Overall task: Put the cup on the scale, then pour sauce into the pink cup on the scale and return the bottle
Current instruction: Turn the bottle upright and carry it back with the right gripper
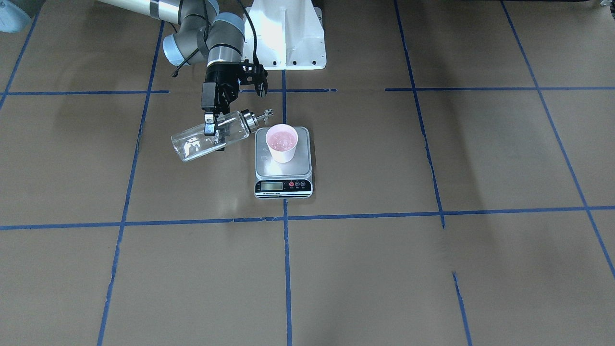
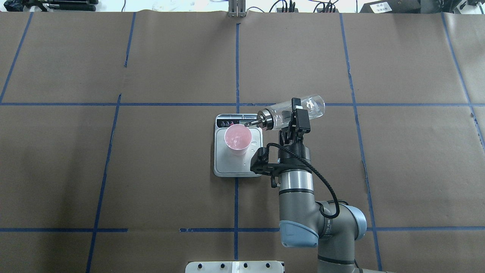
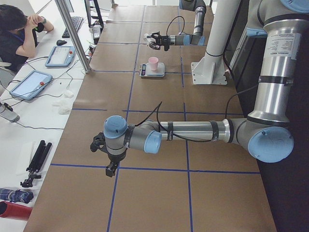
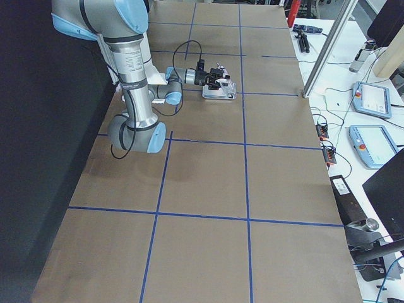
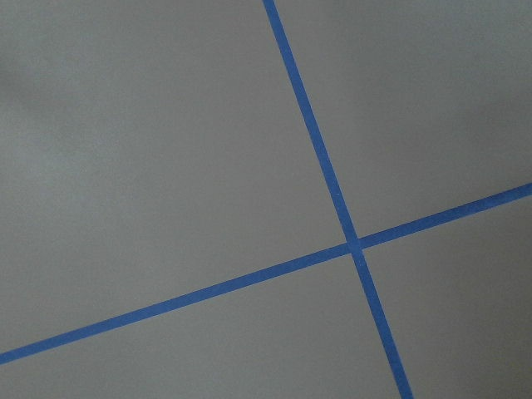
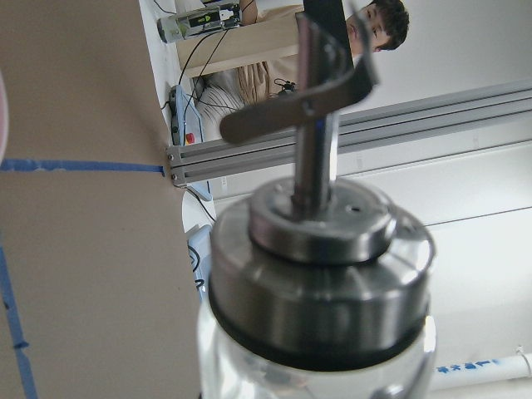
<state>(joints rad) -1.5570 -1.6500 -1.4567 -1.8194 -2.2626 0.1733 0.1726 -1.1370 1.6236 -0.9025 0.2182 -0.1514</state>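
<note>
Silver cap (image 6: 320, 249) and thin spout (image 6: 314, 125) of the bottle (image 1: 192, 144) fill the right wrist view, so that camera looks along the bottle's long axis. Right claw (image 2: 298, 116) is clenched across the middle of the glass body and holds the bottle clear of the worktop (image 1: 432, 269). Long axis lies close to level: spout toward the cup (image 1: 283, 154), base out to the robot's right and a little farther from the robot; which end is higher cannot be read with certainty. Cup stands upright within the steel plate of the scale (image 1: 294, 167). Spout tip sits at the cup's rim on the side nearest the claw; whether it hangs over the mouth or just outside it cannot be told. Pink inside of the cup glistens, which suggests some sauce (image 1: 280, 138) is already in it. Judged stage: pour under way or near its end, return of the bottle not yet done. Coming move turns on this relation: the bottle lies to the cup's right, so righting it and carrying it off rightward should keep the spout clear of the cup. Right arm alone is near; left claw (image 3: 118, 163) hangs low over the worktop well apart, its wrist view showing only paper and blue tape (image 5: 332, 191), and whether it is released or clenched cannot be told.
</note>
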